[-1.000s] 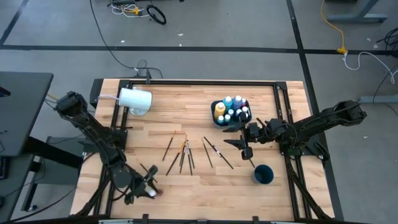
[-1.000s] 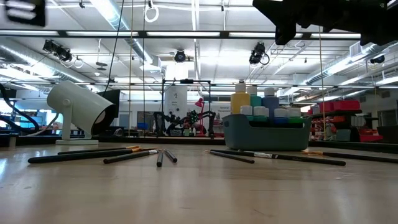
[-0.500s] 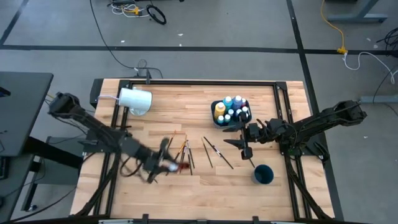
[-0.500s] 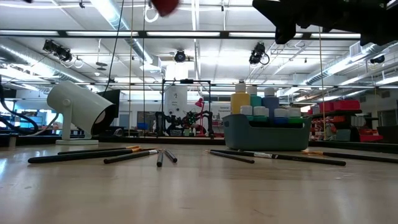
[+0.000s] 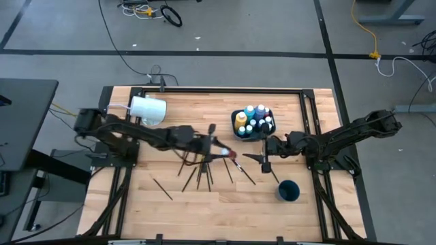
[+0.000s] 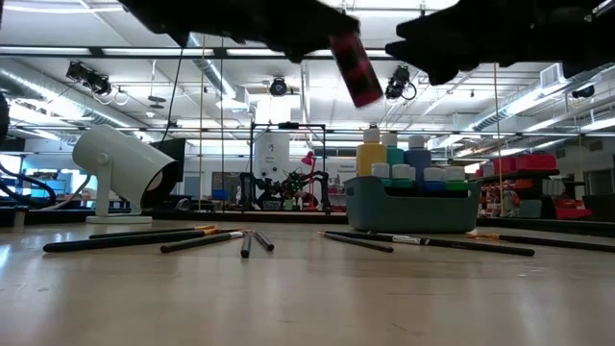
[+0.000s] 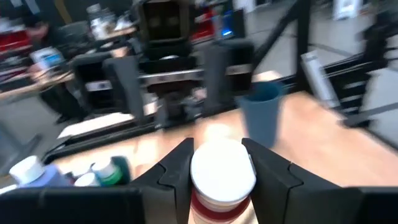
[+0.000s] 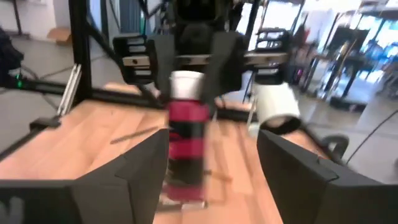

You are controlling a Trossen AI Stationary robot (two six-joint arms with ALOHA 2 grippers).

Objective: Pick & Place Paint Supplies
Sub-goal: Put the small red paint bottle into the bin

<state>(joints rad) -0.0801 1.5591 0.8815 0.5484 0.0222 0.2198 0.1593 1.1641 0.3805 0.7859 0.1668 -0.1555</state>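
My left gripper [image 5: 225, 153] reaches across the middle of the table and is shut on a small red paint bottle [image 5: 232, 156] with a white cap [image 7: 222, 174]. The bottle hangs in the air, tilted, in the low view [image 6: 356, 69]. My right gripper [image 5: 262, 158] is open and faces the bottle [image 8: 186, 146] from the right, a short way off. Several dark brushes [image 5: 199, 168] lie flat on the table. A dark bin [image 5: 235, 133] holds the other paint bottles [image 5: 253, 121], standing upright. My left gripper pinches the red bottle between its two fingers [image 7: 177, 173] at the upper end, around the white cap [image 8: 186, 84]. The fingers come from the table's left, slanting down. The bottle is lifted clear of the table, and its red body [image 6: 360, 77] hangs tilted below the fingers.
A large white lamp stands at the far left. A blue cup [image 5: 288, 190] stands near the right edge, in front of my right gripper. One brush [image 5: 162, 188] lies apart toward the near left. Bare wood stretches along the near edge.
My left gripper has swept from the table's near left corner up and toward the right, over the brushes, carrying the red bottle lifted clear. It now hangs close to my right gripper.
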